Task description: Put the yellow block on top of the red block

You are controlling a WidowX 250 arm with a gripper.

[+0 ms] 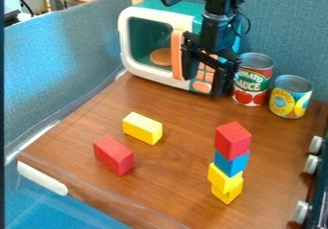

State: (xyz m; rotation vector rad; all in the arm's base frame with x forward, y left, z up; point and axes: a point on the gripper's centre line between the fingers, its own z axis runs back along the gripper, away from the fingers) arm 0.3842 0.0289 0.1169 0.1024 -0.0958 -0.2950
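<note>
Since everything sits on the one desk (pixel 176 127), that's the biggest item, so I'll work down from there. One toy microwave (pixel 154 36) is parked at the far left corner. Next is the one gripper (pixel 205 85), hanging in front of the microwave's right side, spread wide with nothing in its grasp.

Then there's one tower (pixel 229 163) towards the right edge, on the near half of the desk, four blocks tall: red (pixel 233 139) on top, blue (pixel 231 164) under it, then two yellows at the bottom, set at slightly different angles. Along the far edge, right of the microwave, are two cans: a mostly red can (pixel 255 82) and a yellow-and-blue can (pixel 291 97).

Smallest stuff, two loose blocks: one red block (pixel 114 155) lying towards the near left corner, and one yellow block (pixel 142 128) lying behind it and a bit to the right, the two apart. Block tally: three yellow, two red, one blue.

Progress? None that I can see, tbh. The loose yellow isn't on either red, so I'd say the whole job's left: grab it, lift, carry, set it down, let go. My guess is the loose red is the target.
</note>
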